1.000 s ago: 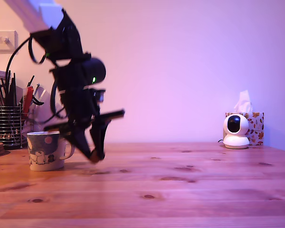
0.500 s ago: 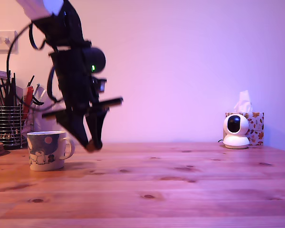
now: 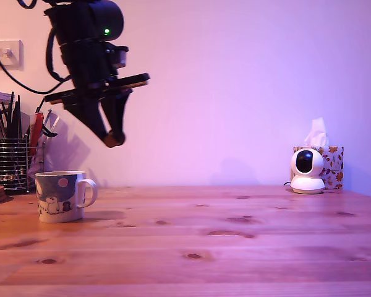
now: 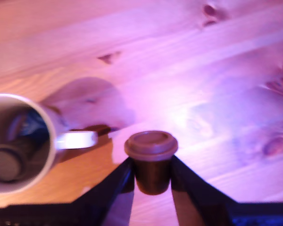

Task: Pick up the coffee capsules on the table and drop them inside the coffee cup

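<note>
Gripper [image 4: 151, 178] high above table [image 3: 247, 247], fingers clamped on brown capsule [image 4: 151, 157], up and to exterior view's right of cup [image 3: 60, 196]. Wrist view: two more capsules [image 4: 9, 160] inside cup, blurred. No legible writing; cartoon figures on cup band.

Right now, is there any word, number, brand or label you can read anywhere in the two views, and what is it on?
No readable text in either view.
Coffee cup: cartoon figures and a pink dot on its band, no lettering.
Brown capsule in the end effector: plain lid, no marking.
Capsules inside the cup: too blurred to read.
Tissue box: leaf pattern only.
White camera: no visible brand.
</note>
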Robot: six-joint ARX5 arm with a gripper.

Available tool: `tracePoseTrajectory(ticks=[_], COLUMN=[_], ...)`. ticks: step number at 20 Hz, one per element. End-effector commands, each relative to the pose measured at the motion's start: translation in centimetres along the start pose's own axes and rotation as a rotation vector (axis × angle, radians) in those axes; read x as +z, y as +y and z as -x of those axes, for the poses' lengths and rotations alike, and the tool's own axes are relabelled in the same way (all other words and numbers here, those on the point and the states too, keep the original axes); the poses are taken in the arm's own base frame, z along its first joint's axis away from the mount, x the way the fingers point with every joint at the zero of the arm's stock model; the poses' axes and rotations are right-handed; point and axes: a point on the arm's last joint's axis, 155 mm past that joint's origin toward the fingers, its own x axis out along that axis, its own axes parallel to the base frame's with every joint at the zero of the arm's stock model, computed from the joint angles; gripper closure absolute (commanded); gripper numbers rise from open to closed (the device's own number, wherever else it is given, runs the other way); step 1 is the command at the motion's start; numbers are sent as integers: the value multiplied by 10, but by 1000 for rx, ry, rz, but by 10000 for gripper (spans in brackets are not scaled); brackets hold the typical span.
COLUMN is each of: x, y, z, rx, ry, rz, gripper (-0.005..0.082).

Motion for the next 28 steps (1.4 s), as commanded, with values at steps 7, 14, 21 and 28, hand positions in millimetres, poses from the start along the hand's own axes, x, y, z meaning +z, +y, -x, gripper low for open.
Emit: tracePoseTrajectory(ticks=[7, 14, 21, 28], x=[1, 8, 20, 20], y=[55, 88, 94, 96], z=[6, 9, 1, -12], rx=[86, 135, 136, 136], ry=[9, -18, -57, -49], rz=[72, 128, 136, 139], gripper=[632, 632, 632, 632])
